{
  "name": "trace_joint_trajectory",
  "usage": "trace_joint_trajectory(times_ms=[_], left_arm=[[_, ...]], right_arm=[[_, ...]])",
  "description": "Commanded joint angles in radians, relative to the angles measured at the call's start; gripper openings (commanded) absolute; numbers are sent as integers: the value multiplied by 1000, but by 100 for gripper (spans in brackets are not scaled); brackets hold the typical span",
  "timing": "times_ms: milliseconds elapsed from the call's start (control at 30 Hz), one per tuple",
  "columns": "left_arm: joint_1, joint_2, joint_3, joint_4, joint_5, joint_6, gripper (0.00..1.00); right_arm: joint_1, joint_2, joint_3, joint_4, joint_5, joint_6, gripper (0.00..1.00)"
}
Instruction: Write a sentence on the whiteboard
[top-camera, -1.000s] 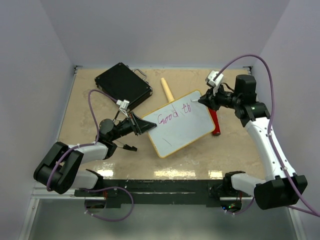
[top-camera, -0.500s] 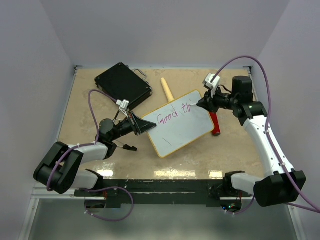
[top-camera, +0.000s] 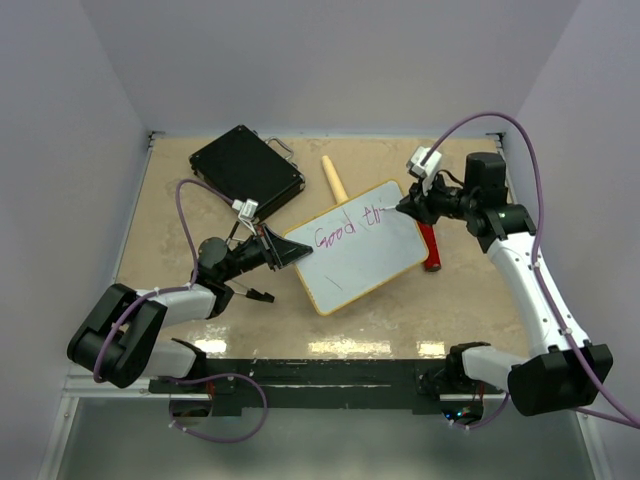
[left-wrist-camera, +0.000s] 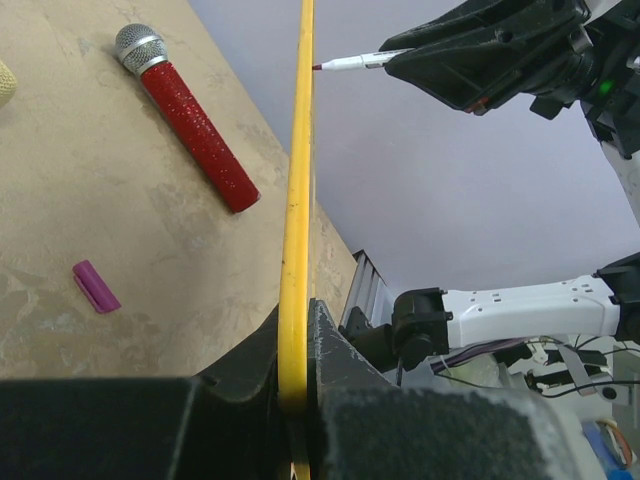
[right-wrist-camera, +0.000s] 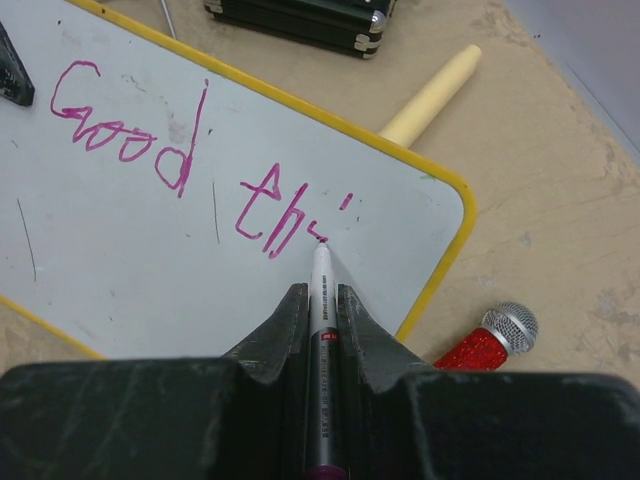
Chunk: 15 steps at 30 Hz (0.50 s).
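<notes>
- The whiteboard (top-camera: 360, 250) is held up above the middle of the tabletop (top-camera: 400, 315), turned at an angle so that its long sides run from near left to far right.
- The left tool (left-wrist-camera: 297, 330) is clamped shut on the thin yellow frame at the board's left short edge. In the left wrist view the board is seen edge-on, rising straight out from between the jaws.
- The board does not lie flat on the tabletop but is lifted well clear of it at that end.
- The right tool (right-wrist-camera: 320, 292) is closed around a marker (right-wrist-camera: 321, 262), which sticks out forward between the jaws.
- The marker's tip touches the white surface in the board's far right part, not far from the rounded far right corner.
- The sentence (right-wrist-camera: 185, 165) is magenta handwriting along the far side of the board: "Good", then "th" and the first strokes of another letter, with the tip right at the last stroke.
- A few thin grey marks also show on the white surface.
- A red glittery microphone (left-wrist-camera: 190, 130) with a silver mesh head lies on the tabletop just beyond the board's right short edge, under the right arm in the top view.
- A small purple cap (left-wrist-camera: 96, 286) lies on the tabletop, apart from the microphone.
- A black case (top-camera: 246, 172) lies at the far left, close to the board's far left corner.
- A beige cylindrical handle (top-camera: 334, 180) pokes out from the board's far edge, between the case and the right tool.
</notes>
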Motion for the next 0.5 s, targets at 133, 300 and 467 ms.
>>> trace_joint_trajectory(times_ms=[133, 300, 467], left_arm=[[2, -21, 13, 172, 4, -18, 0], [2, -20, 15, 172, 4, -18, 0], [2, -18, 13, 170, 4, -18, 0]], right_arm=[[12, 7, 9, -119, -56, -114, 0], [14, 1, 13, -98, 11, -96, 0], [12, -22, 33, 14, 61, -7, 0]])
